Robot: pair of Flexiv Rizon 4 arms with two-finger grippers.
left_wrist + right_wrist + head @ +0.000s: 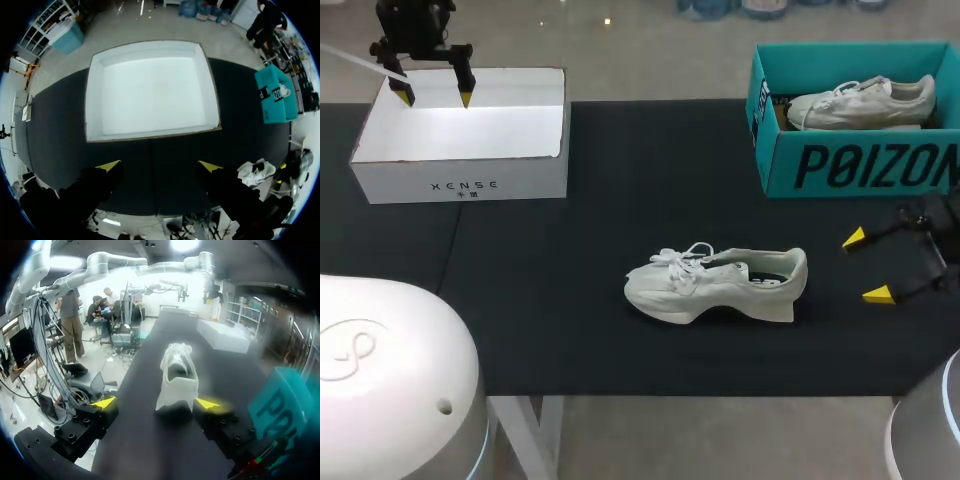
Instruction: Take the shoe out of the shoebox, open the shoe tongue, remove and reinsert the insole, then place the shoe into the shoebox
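The shoe point(715, 285) stands on the black mat point(570, 290), outside both boxes, with its heel toward my right gripper point(866, 266), which is spread wide and holds nothing. My left gripper point(434, 97) hangs over the empty white box point(460, 185), likewise wide and empty.

Risks:
- Nothing braces the toe, so a one-sided push on the heel would likely slide or tip the shoe.
- The laces appear knotted, so the tongue may resist.
- The teal box point(860, 165) already holds another shoe, so returning this one there would mean fitting it in beside that one.

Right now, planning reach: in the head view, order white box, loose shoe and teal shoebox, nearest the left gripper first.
1. white box, by the left gripper, far left
2. loose shoe, mid-table
3. teal shoebox, far right
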